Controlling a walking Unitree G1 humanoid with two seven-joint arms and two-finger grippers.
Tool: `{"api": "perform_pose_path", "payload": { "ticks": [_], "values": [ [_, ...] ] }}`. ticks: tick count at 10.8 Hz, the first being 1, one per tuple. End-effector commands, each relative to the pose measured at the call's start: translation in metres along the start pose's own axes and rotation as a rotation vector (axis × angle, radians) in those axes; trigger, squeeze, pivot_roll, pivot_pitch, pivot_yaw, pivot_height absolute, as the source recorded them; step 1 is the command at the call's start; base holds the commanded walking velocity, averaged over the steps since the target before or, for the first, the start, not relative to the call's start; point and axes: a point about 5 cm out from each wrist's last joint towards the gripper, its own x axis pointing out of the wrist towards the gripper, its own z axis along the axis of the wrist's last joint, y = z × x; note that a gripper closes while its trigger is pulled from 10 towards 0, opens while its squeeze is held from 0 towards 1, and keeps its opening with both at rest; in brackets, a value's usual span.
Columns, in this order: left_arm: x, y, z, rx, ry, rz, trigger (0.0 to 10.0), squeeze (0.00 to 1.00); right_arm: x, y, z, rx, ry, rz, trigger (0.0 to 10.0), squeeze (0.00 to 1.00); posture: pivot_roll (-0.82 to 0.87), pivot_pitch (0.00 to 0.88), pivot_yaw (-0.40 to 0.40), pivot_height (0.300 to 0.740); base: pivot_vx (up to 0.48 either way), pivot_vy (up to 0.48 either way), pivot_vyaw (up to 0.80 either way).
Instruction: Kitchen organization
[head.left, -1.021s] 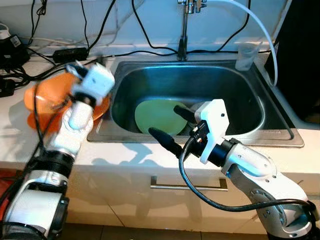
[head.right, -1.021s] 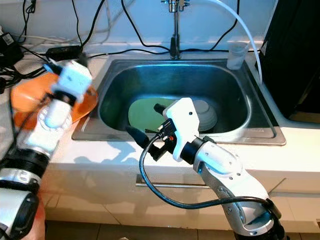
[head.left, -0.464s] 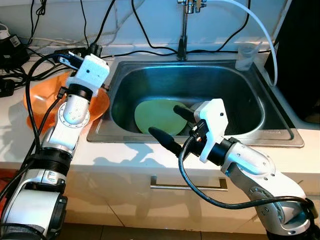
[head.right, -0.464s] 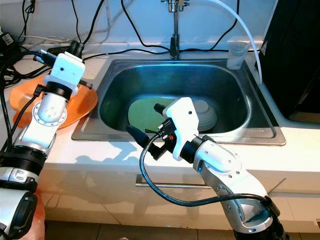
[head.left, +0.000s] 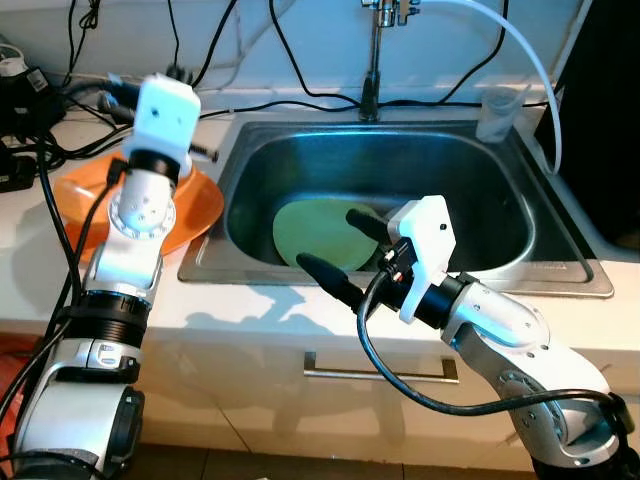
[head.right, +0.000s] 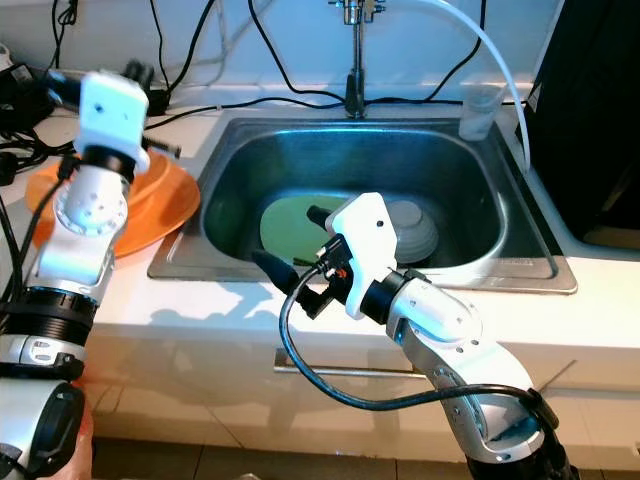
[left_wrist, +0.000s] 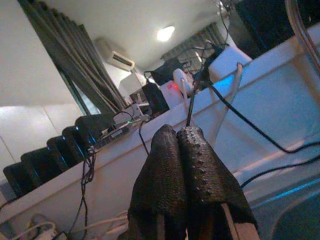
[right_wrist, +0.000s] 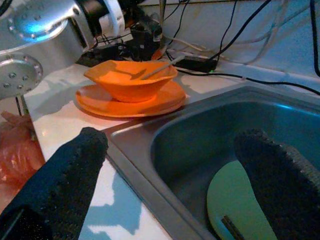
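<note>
Counter (head.left: 40, 270) w/ orange plate (head.left: 190, 212) (bowl atop).

Sink (head.left: 250, 150) sitting centre frame, faucet (head.left: 372, 60) rising at top centre behind it. Plate (head.left: 315, 232) lying in sink, bowl (head.right: 412, 226) lying beside it to right. Second bowl (right_wrist: 131, 80) resting on second plate (right_wrist: 129, 99) on counter (head.left: 30, 270) left of sink. Cup (head.left: 497, 113) standing upper right, behind sink's right corner. Cables (head.left: 60, 150) trailing across upper left.
</note>
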Motion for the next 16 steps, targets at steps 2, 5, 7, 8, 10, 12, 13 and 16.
{"api": "perform_pose_path", "payload": {
  "ticks": [2,5,7,8,10,12,13,16],
  "values": [
    [0.0,0.002,0.007,-0.026,-0.007,0.006,0.0,0.0,0.004,-0.001,0.003,-0.016,-0.012,0.012,10.0,0.0,-0.1,0.0,0.081,0.74,0.0,0.0,0.0],
    [-0.002,0.004,0.015,-0.031,-0.006,0.013,0.0,0.0,0.008,-0.001,0.003,-0.016,-0.023,0.029,10.0,0.0,-0.06,0.0,0.069,0.74,0.0,0.0,0.0],
    [-0.003,0.005,0.019,-0.031,-0.013,0.019,0.0,0.0,0.011,-0.002,0.003,-0.018,-0.028,0.041,10.0,0.0,-0.05,0.0,0.063,0.74,0.0,0.0,0.0],
    [-0.004,0.006,0.02,-0.029,-0.015,0.023,0.0,0.0,0.013,-0.001,0.003,-0.019,-0.03,0.048,10.0,0.0,-0.05,0.0,0.059,0.74,0.0,0.0,0.0],
    [-0.005,0.007,0.023,-0.024,-0.013,0.032,0.2,0.0,0.015,-0.002,0.003,-0.022,-0.034,0.059,10.0,0.0,-0.03,0.0,0.049,0.74,0.0,0.0,0.0],
    [-0.006,0.009,0.024,-0.014,-0.012,0.042,4.4,0.0,0.017,-0.002,0.004,-0.024,-0.038,0.068,10.0,0.0,-0.03,0.0,0.046,0.74,0.0,0.0,0.0],
    [-0.006,0.01,0.024,-0.008,-0.008,0.045,10.0,0.0,0.017,-0.002,0.004,-0.025,-0.04,0.072,10.0,0.0,-0.03,0.0,0.044,0.74,0.0,0.0,0.0],
    [-0.004,0.009,0.026,-0.009,-0.006,0.048,10.0,0.0,0.018,-0.003,0.004,-0.028,-0.043,0.069,10.0,0.0,-0.03,0.0,0.047,0.74,0.0,0.0,0.0]
  ]
}}
